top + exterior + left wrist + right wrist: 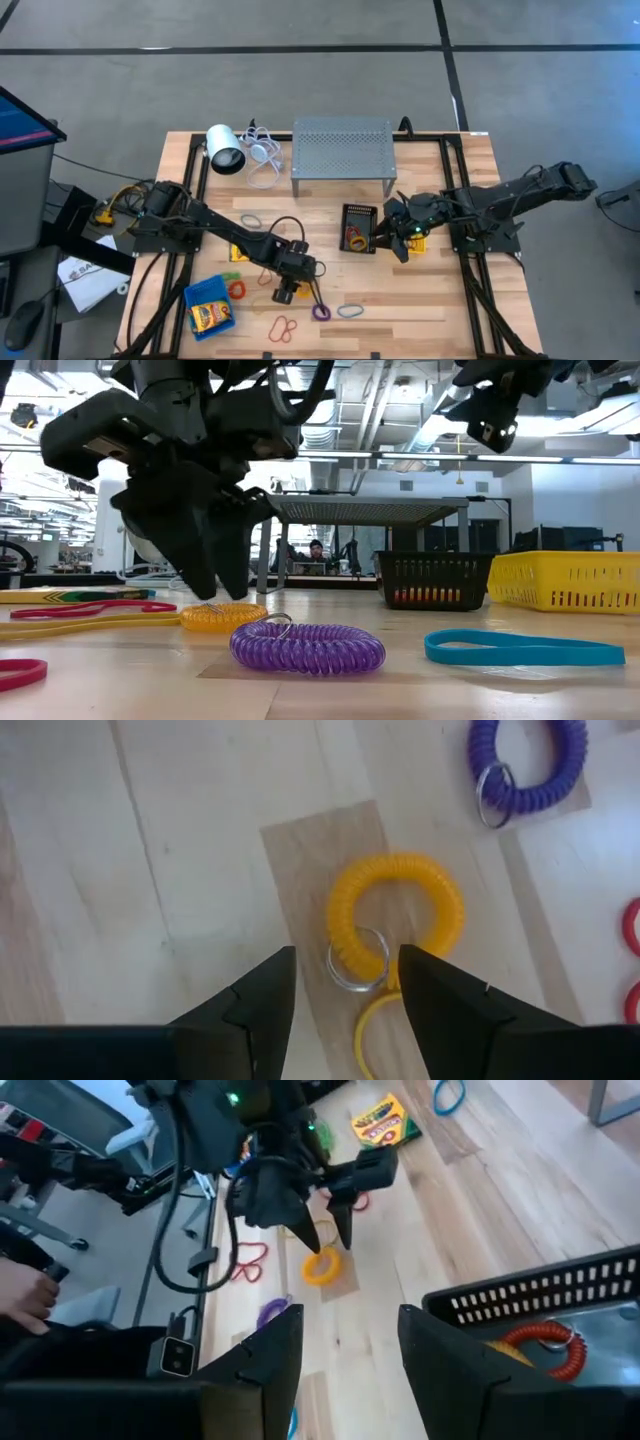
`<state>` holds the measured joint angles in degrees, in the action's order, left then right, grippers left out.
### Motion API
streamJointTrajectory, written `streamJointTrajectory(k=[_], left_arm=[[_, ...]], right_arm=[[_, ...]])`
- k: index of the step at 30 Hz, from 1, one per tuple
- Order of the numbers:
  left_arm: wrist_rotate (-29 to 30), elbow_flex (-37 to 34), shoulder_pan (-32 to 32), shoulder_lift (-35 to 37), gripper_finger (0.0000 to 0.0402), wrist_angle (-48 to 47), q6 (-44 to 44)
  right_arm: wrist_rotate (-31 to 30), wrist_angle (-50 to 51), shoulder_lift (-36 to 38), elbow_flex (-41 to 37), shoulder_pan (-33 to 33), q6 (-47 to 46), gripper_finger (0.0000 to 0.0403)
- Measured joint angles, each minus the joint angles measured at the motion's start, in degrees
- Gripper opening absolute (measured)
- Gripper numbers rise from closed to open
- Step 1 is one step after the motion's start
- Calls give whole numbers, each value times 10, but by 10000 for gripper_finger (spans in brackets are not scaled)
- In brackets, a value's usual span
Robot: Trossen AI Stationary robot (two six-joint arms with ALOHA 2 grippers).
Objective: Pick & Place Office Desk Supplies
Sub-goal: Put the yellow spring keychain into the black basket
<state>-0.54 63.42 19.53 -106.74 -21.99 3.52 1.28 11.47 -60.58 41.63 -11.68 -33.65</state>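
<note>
My left gripper (345, 955) is open and points down over a yellow coil band (395, 910). The coil's metal ring (358, 960) lies between the fingertips, and the coil lies flat on the table. In the low view the left gripper (215, 585) stands just behind that yellow coil (222, 617). A purple coil band (307, 645) and a pale blue band (520, 650) lie flat nearby. My right gripper (398, 240) is open and hangs raised beside the black bin (358, 228), which holds a red coil (540, 1340). A blue bin (210, 308) holds a crayon box.
The yellow bin (570, 580) stands to the right of the black bin (435, 578). The grey perforated stand (342, 150) and a white cylinder (226, 150) with its cable are at the far edge. Red loops (285, 327) lie near the front edge. A person's hand (20, 1290) shows beyond the table.
</note>
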Motion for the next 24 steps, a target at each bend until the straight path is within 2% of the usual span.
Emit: streamJointTrajectory(k=[15, 24], left_arm=[[-9, -3, 0, -10, 151, 43, 15], [-9, -27, -2, -10, 136, 80, 17]], right_arm=[[1, -16, -69, 0, 0, -2, 161], [2, -31, -72, 0, 0, -3, 161]])
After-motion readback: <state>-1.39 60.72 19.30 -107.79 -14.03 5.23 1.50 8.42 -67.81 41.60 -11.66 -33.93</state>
